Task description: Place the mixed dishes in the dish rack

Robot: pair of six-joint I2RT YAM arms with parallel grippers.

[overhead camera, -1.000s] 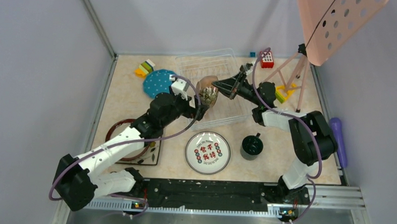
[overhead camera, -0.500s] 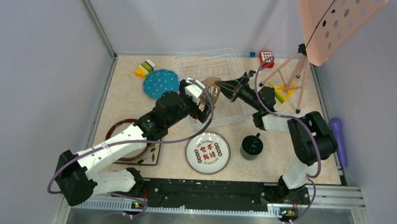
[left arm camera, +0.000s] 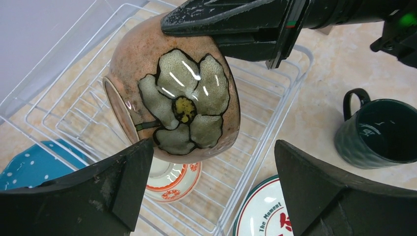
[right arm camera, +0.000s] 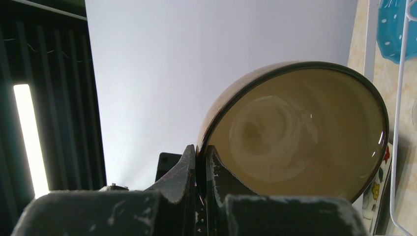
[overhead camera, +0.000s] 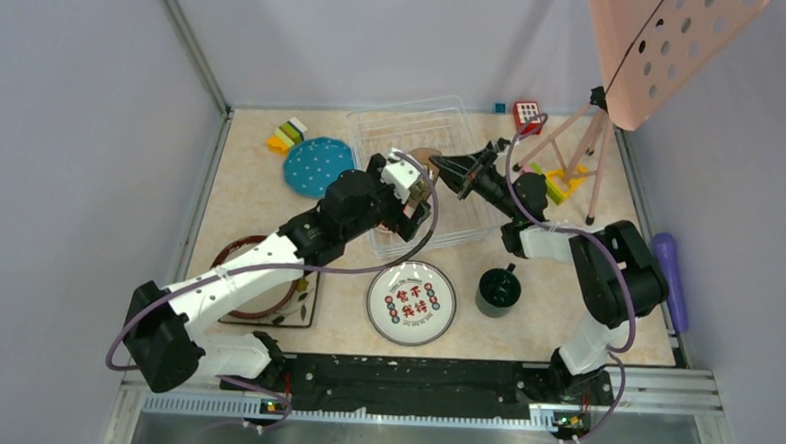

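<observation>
My right gripper (right arm camera: 201, 164) is shut on the rim of the brown bowl (right arm camera: 295, 132) with a painted flower (left arm camera: 172, 98), holding it tilted on its side above the dish rack (overhead camera: 403, 122). My left gripper (left arm camera: 211, 191) stands open just beside the bowl, its fingers (left arm camera: 103, 191) apart from it. Under the brown bowl, inside the rack (left arm camera: 275, 113), lies the orange-white bowl (left arm camera: 172, 182). On the table sit the blue dotted plate (overhead camera: 316, 164), the round plate with red characters (overhead camera: 411, 303) and the dark green mug (overhead camera: 498, 289). The left arm partly hides the square leaf-patterned plate (overhead camera: 303, 308).
A dark-rimmed round dish (overhead camera: 242, 275) rests on the square plate at the near left. Toy blocks (overhead camera: 287, 134) lie at the back left and back right (overhead camera: 527, 115). A pink perforated board on a tripod (overhead camera: 583, 140) stands at the right.
My left arm has reached right and forward, bringing its open gripper beside the bowl over the rack. The right gripper has carried the bowl slightly back.
</observation>
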